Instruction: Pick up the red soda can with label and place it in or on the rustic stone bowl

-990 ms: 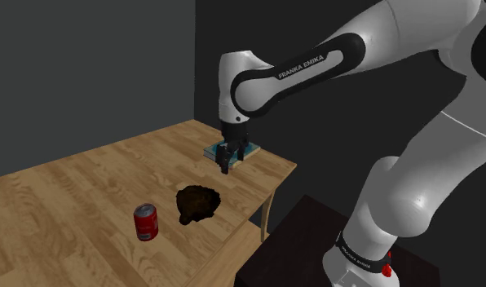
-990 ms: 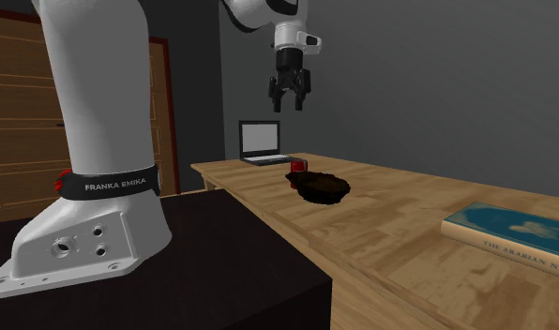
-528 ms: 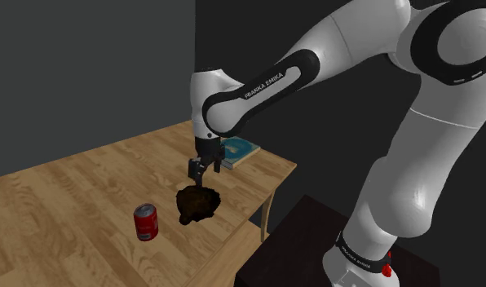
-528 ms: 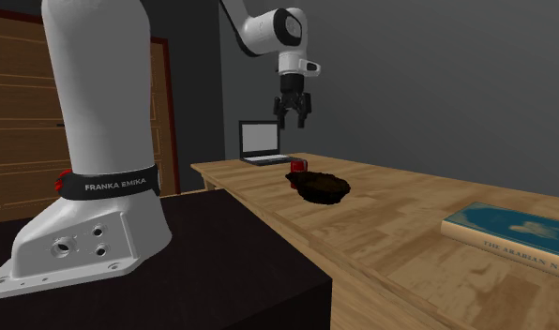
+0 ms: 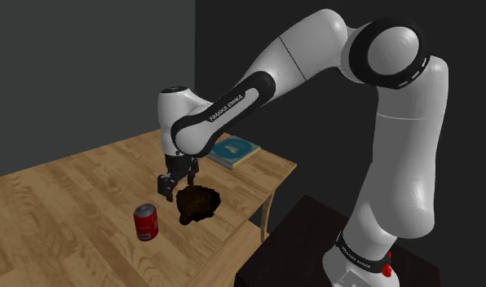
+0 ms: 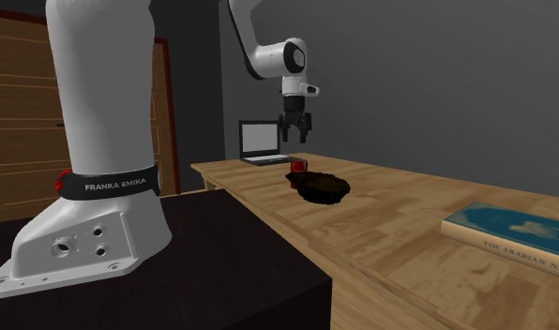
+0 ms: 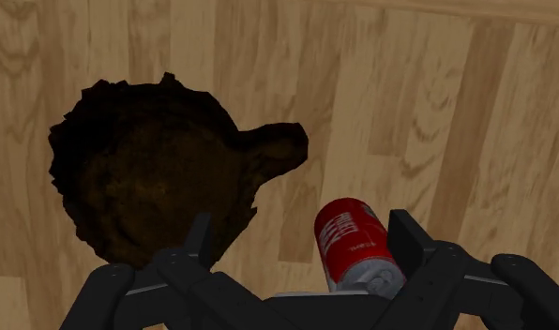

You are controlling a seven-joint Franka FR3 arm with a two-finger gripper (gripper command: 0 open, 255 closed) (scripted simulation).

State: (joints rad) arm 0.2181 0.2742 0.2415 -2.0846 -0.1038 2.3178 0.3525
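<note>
Plainly red, with white lettering down the side and a silvery top: soda can [image 5: 146, 222] [image 6: 297, 165] [image 7: 355, 246]. Stands upright on the pale plank table [image 5: 70, 192] [image 6: 400, 248] [image 7: 409, 94], near the bowl [image 5: 197, 203] [image 6: 320, 186] [image 7: 151, 192] but apart from it, toward the shoulder view's left. Looks dark brown and rough, that bowl, with a ragged rim and a lump jutting toward the can. Hovers above both, the black gripper [image 5: 173, 186] [image 6: 295, 138] [image 7: 301, 230], with fingers spread wide and clasping nothing; in the wrist view, shows the can below, close by one finger. Lies flat near the table's far corner in the shoulder view, a blue-green book [image 5: 233, 151] [image 6: 517, 230]. Sits at the far end in the second exterior view, an open laptop [image 6: 261, 141]. Beyond, grey walls and a brown wooden door [image 6: 165, 112]; beside the table, the dark stand [image 5: 315, 245] [image 6: 221, 262].
</note>
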